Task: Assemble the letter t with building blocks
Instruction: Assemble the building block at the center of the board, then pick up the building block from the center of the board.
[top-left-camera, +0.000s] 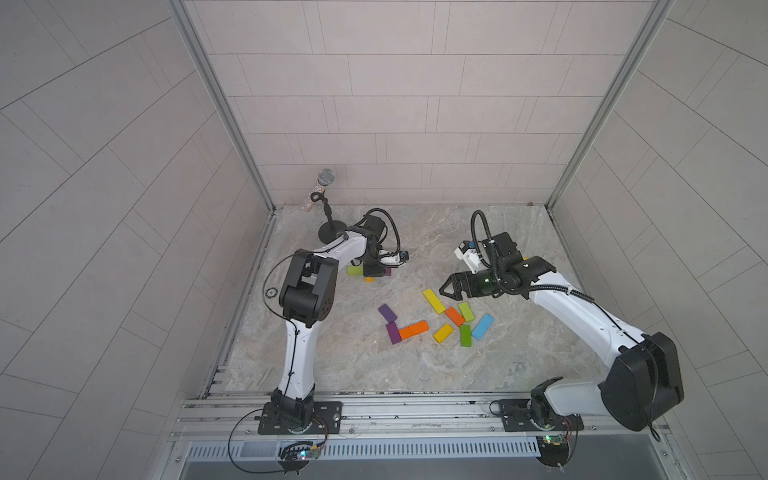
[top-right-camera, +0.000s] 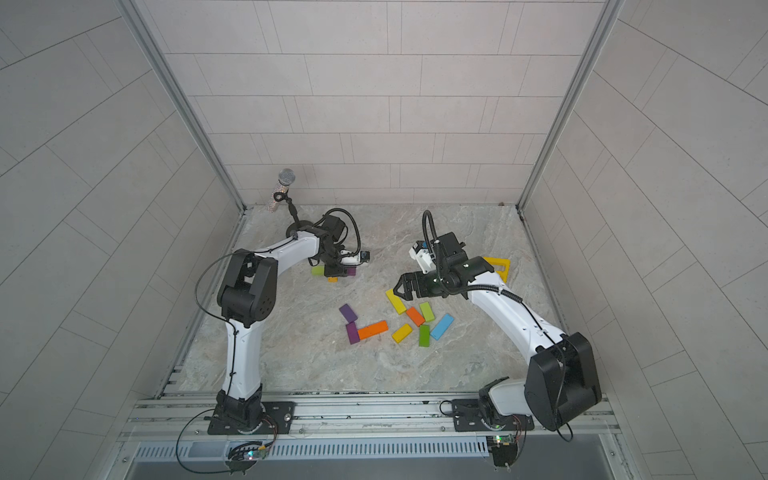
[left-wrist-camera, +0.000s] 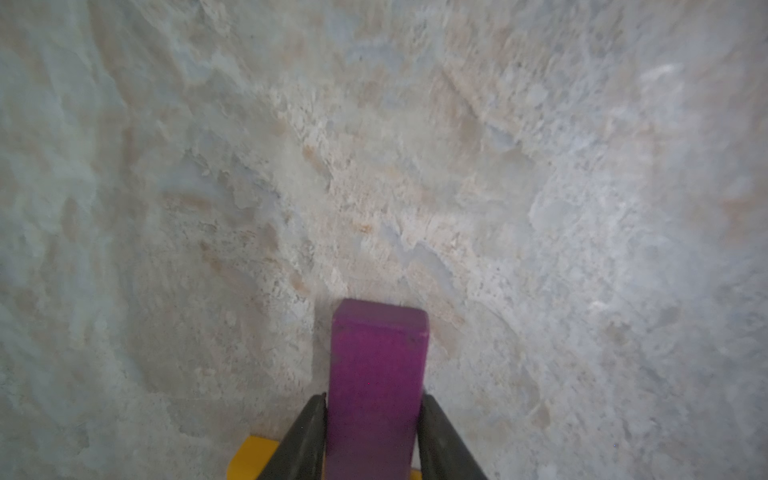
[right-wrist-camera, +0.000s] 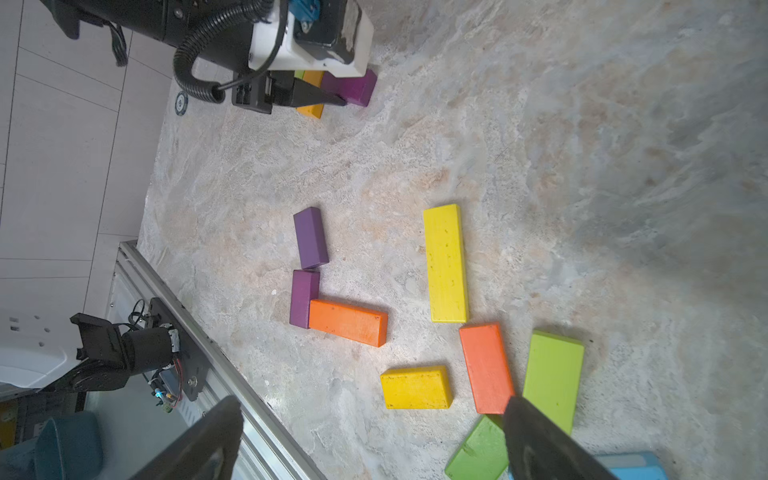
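Note:
My left gripper is shut on a purple block, held low over the table at the back left. Beside it lie a lime block and a yellow block, the yellow one partly under the fingers. My right gripper hangs open and holds nothing, above the loose blocks in the middle. These include two purple blocks, an orange one touching the nearer purple, a long yellow, a second orange, a short yellow, a lime, a dark green and a light blue.
A microphone on a black stand rises at the back left corner, behind the left arm. A yellow frame lies behind the right arm. Tiled walls close three sides, and a metal rail runs along the front edge.

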